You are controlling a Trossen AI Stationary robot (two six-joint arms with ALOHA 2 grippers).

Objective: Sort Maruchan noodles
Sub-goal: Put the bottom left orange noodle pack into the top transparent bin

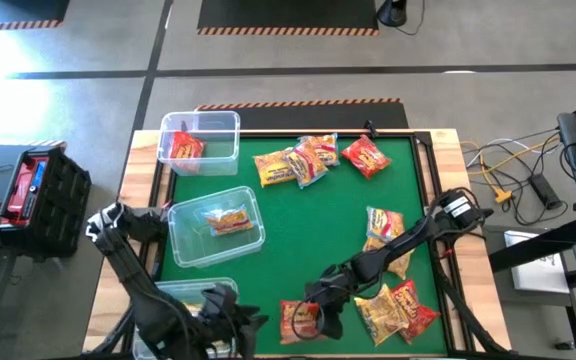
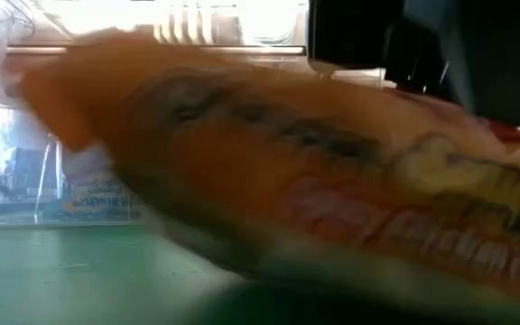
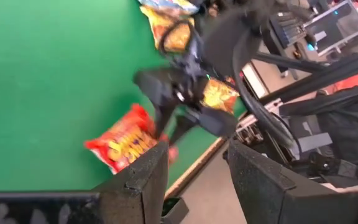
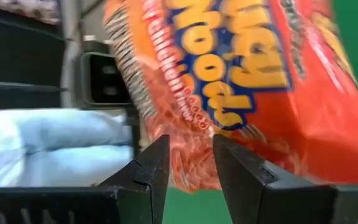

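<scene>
Our right gripper (image 1: 313, 312) is grasping the glossy orange-and-blue noodle packet (image 1: 301, 318) pinched between its fingers, so we should lift it clear of the green bench (image 1: 298, 225) before swinging.

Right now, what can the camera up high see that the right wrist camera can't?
Only the high view shows the whole green table, three clear bins, the scattered noodle packets and both arms, the left gripper moving near the front edge. Only the right wrist view shows, close up, the yellow lettering on the orange packet between the right gripper's jaws. Both show that packet held by the right gripper.
</scene>
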